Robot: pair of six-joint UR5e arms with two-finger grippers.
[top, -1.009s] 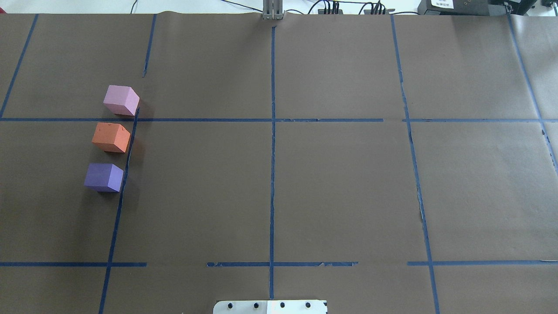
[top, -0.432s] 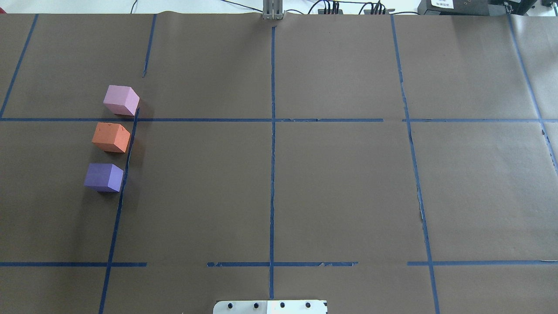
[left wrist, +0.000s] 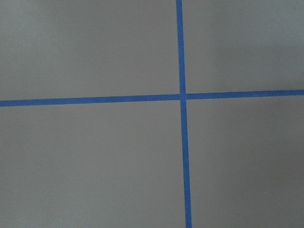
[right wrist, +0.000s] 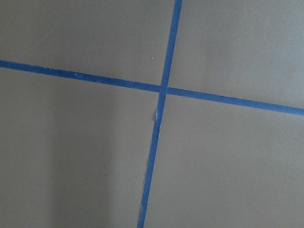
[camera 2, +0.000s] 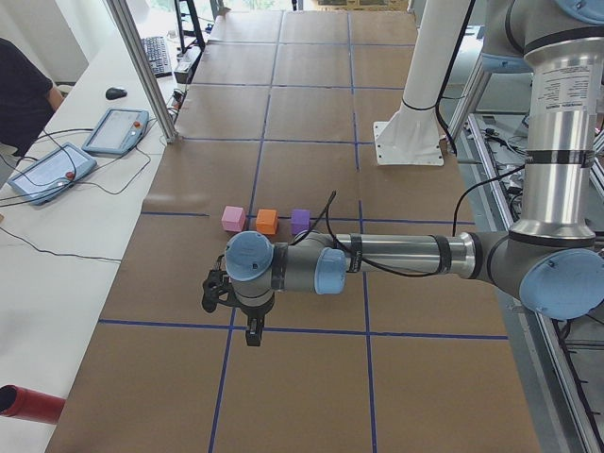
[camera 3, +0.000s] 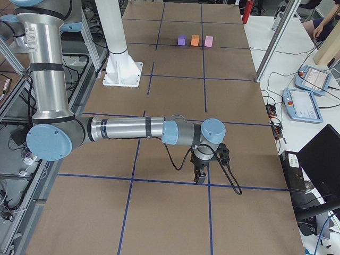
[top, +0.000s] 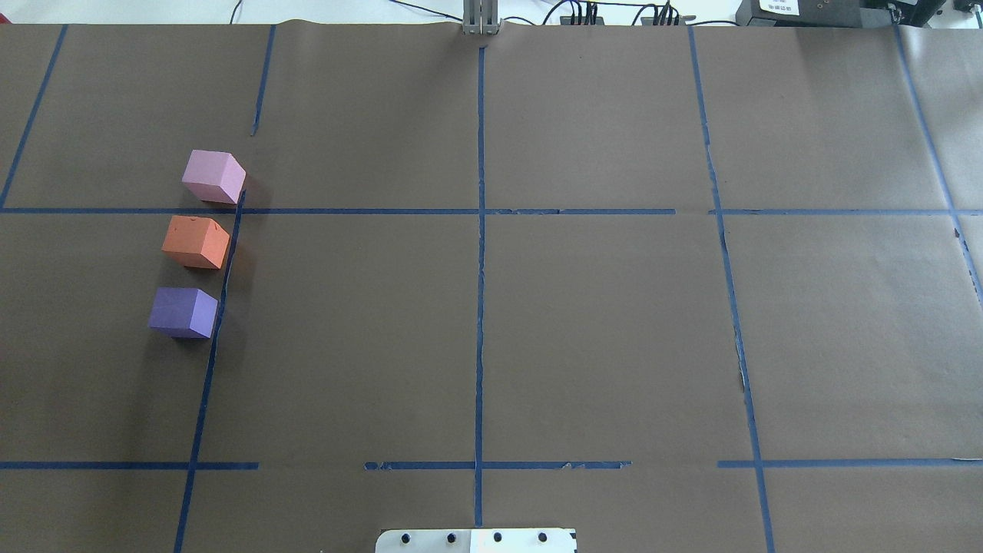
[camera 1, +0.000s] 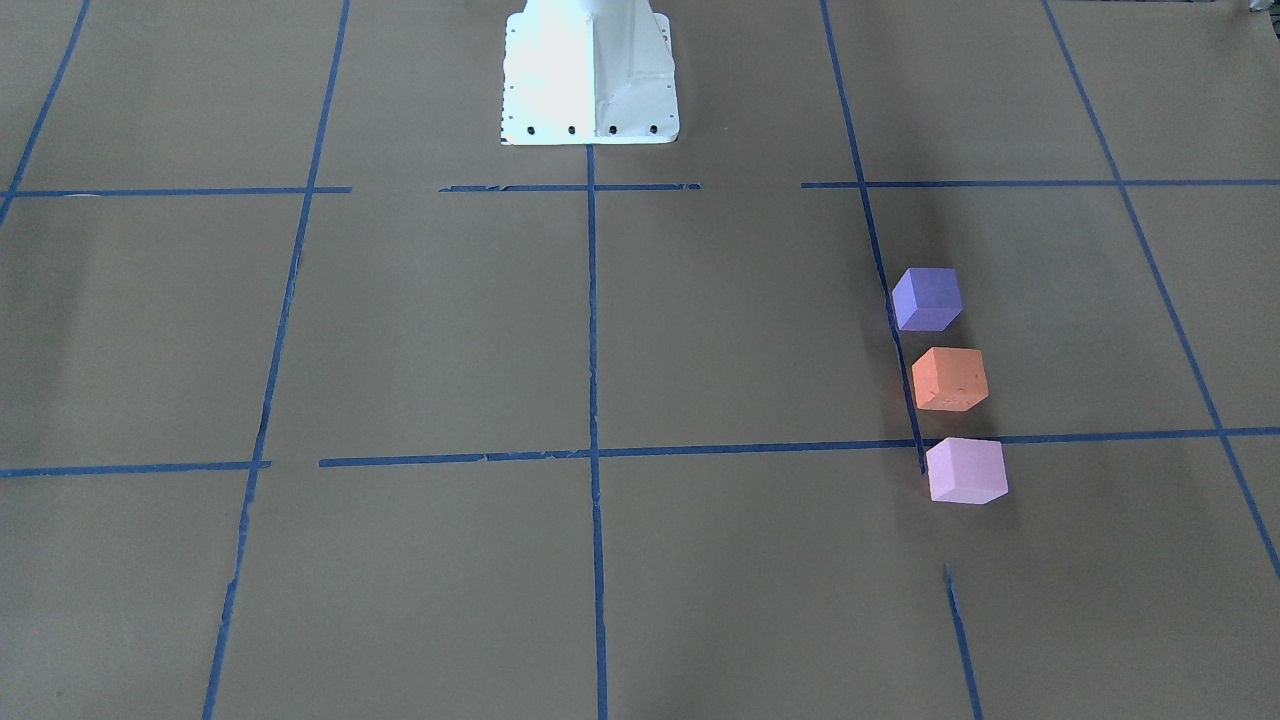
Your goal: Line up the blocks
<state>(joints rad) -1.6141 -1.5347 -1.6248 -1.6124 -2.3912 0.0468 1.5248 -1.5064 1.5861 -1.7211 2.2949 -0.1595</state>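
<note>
You are looking at a desk covered in brown paper (top: 614,346) and marked into squares with blue tape lines (top: 480,307). Three small foam cubes stand in a row toward its left edge. The row runs from the robot's edge toward your edge, just on the left-edge side of one tape line.

The violet-purple foam cube (top: 183,312) stands nearest the robot's edge. The orange foam cube (top: 196,241) stands in the middle. The pale pink-lilac foam cube (top: 213,176) stands nearest your edge, at a crossing of two tape lines. Narrow gaps part the three cubes and none touches its neighbour. All three rest flat on the paper, and nothing holds them.

The left two-finger gripper (camera 2: 253,332) hangs pointing down over the paper, closer to the desk's left edge than the cubes and apart from them. Its wrist camera shows only bare paper and a tape crossing. You cannot tell whether its fingers are apart or together.

The right two-finger gripper (camera 3: 200,178) hangs pointing down near the desk's right edge, well apart from the cubes. Its wrist camera also shows a tape crossing. Its finger spacing cannot be told either.

The robot's white base plate (camera 1: 590,75) sits at the middle of the robot's edge.
</note>
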